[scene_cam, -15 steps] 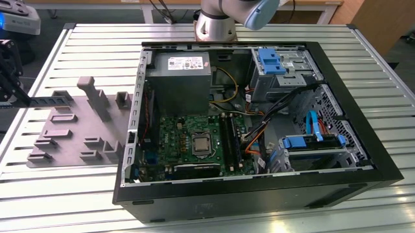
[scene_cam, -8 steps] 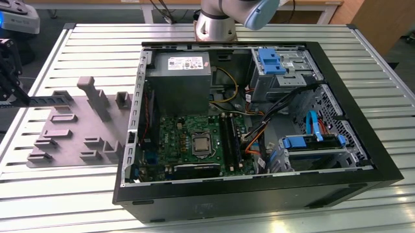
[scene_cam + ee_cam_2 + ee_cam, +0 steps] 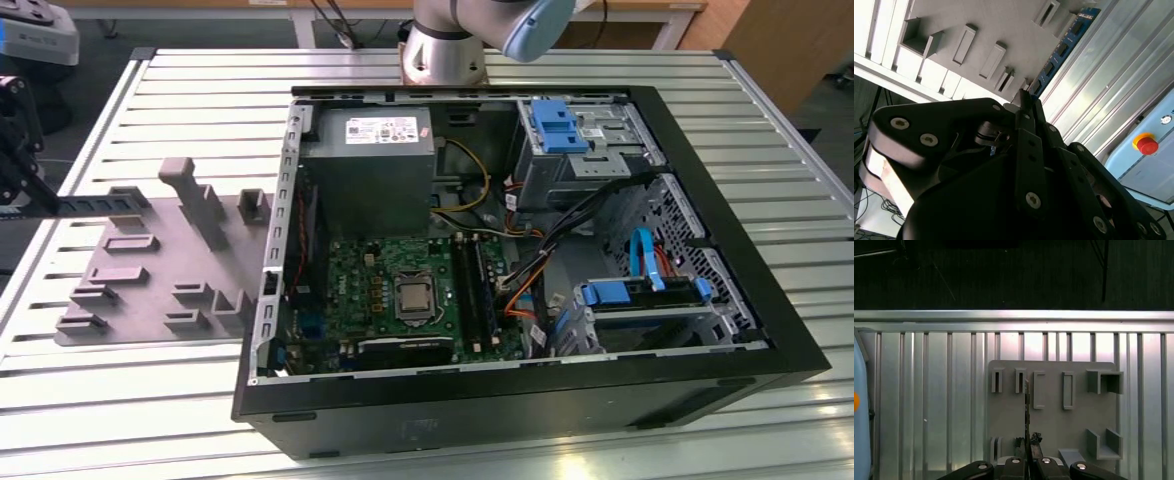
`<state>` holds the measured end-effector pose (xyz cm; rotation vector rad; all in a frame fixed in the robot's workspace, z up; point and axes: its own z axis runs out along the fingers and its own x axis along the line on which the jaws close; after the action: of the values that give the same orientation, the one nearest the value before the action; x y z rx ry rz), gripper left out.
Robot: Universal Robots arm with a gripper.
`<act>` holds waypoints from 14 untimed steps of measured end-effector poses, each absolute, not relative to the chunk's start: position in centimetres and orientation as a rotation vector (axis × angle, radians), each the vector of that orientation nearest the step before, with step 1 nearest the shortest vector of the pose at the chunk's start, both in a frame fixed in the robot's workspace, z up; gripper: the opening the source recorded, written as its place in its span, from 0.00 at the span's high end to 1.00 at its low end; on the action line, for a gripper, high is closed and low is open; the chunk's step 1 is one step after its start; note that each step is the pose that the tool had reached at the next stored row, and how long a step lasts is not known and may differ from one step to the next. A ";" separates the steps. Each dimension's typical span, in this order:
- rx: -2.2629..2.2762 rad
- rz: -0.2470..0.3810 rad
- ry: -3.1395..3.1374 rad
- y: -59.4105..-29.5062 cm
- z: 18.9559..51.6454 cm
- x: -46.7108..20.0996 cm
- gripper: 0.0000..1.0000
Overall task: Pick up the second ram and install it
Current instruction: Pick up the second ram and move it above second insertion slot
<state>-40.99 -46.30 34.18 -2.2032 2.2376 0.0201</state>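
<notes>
ribbed aluminium table carries all parts. open computer case lies on its side at the exterior view's right. its green motherboard faces up, with the black memory slots just right of the square silver chip. grey fixture plate with raised holders lies flat on the table at the exterior view's left, just beside the case.

gripper hangs over the left part of the fixture plate, well apart from the case. its fingers are pressed together on the second ram, pinching the blue stick by its flat faces. the visible length of the stick projects away from the fingers, unsupported. in the first wrist view the stick shows edge-on, in line with the fingers and above the plate's holders. its lower edge is clear of every holder.

step in hand, by judgement: carry from the fixture to the case. recommended practice:
- hold the stick straight and untwisted.
- keep it well above the plate so no holder snags its edge.
- clamp firmly, since the long free length can lever in the grip.
</notes>
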 end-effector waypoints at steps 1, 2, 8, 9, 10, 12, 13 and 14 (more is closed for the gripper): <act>-2.203 0.020 2.238 -46.3 34.2 -41.0 0.86; -2.203 0.020 2.238 -46.3 34.2 -41.0 0.86; -2.203 0.020 2.238 -46.3 34.4 -41.0 0.86; -2.203 0.020 2.238 -46.3 34.4 -41.0 0.86; -2.203 0.020 2.238 -46.3 34.4 -41.0 0.86; -2.203 0.020 2.238 -46.3 34.5 -41.0 0.86; -2.203 0.020 2.238 -46.3 34.5 -41.0 0.86; -2.203 0.020 2.238 -46.3 34.5 -41.0 0.86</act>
<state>-40.99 -46.26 34.52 -2.2029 2.2382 0.0202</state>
